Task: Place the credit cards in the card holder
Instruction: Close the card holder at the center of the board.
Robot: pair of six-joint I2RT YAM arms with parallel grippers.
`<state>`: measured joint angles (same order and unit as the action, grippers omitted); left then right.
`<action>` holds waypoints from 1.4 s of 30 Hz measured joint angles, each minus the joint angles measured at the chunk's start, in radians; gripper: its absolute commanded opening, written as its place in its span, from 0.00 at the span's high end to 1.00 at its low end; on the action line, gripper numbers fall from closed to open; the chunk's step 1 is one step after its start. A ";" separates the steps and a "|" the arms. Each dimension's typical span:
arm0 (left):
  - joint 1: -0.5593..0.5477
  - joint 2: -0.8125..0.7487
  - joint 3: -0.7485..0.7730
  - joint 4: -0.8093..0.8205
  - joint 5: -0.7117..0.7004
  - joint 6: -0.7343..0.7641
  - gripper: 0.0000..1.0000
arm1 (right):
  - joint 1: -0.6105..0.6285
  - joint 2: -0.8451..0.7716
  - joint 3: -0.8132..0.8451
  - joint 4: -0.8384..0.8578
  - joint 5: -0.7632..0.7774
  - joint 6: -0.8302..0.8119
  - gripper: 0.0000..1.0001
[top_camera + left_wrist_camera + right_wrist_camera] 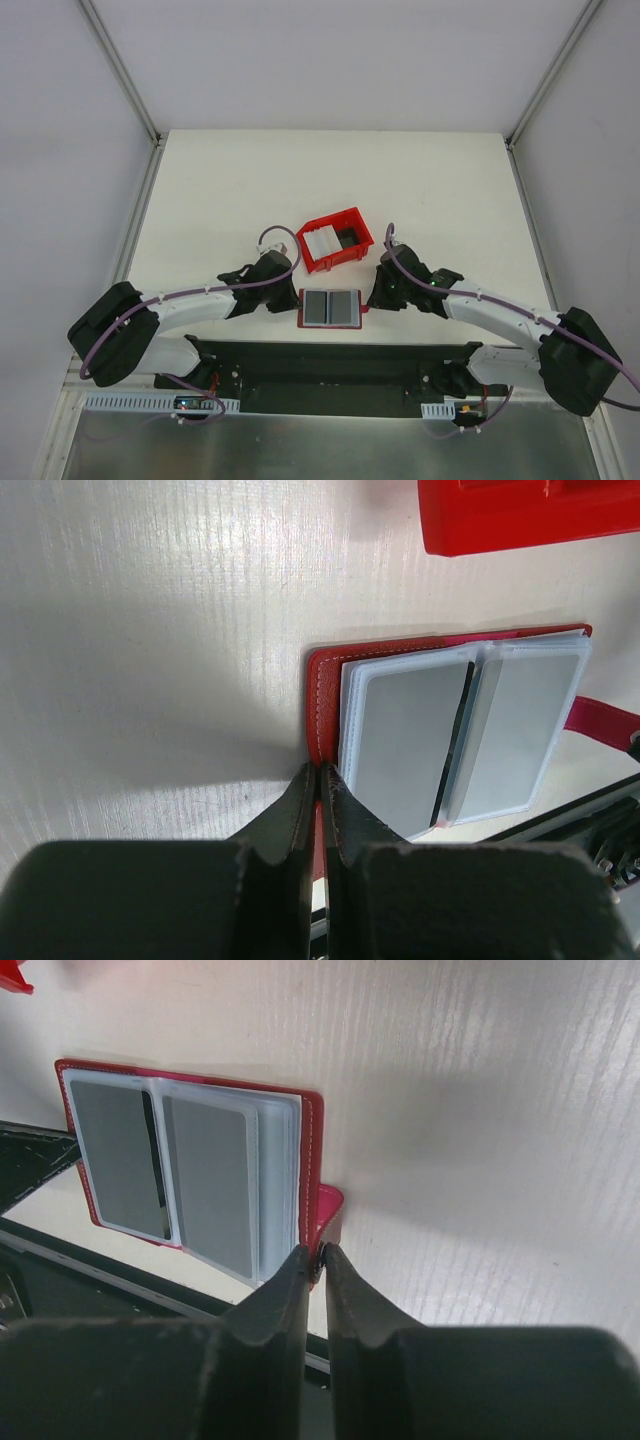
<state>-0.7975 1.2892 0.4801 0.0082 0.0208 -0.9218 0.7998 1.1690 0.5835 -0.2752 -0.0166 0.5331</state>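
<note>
Showing one card holder (330, 309), opened flat at the near edge of the desk (220, 190), between two arms. Left end effector (318, 780): fingers pressed together, clamped on the holder's left red cover edge. Right end effector (318, 1255): fingers drawn almost together, pinching the single red tab (330, 1210) that sticks out from the holder's right side. Two pale blue-grey pockets (410, 735) lie face up, side by side, with further clear leaves stacked beneath; how many leaves there are is hard to make out, and whether any pocket is filled cannot be told. One red bin (342, 260) stands just beyond the holder, apart from it. Inside the bin lie the cards (320, 242): a whitish stack on the left, too small to count, and one dark card (347, 237) beside it. Both wrist views cut off the bin, showing only a red corner, and the fingers hide the holder's nearest edge.
</note>
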 measured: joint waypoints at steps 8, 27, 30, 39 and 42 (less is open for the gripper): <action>0.000 -0.012 0.017 -0.030 0.005 0.027 1.00 | 0.000 0.003 0.000 -0.005 0.003 -0.007 0.99; -0.071 -0.003 0.254 -0.100 0.129 0.116 1.00 | 0.000 0.008 -0.071 0.154 -0.045 0.002 0.99; -0.094 0.051 0.292 -0.102 0.138 0.127 1.00 | 0.000 0.006 -0.082 0.175 -0.045 0.010 0.99; -0.133 0.248 0.415 -0.096 0.179 0.130 1.00 | 0.000 -0.061 -0.139 0.198 -0.024 0.045 0.99; -0.140 0.318 0.452 -0.093 0.204 0.130 1.00 | 0.000 -0.079 -0.150 0.200 -0.016 0.053 0.99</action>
<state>-0.9371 1.6073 0.9325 -0.0849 0.2253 -0.7921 0.7998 1.0897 0.4335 -0.0750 -0.0322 0.5858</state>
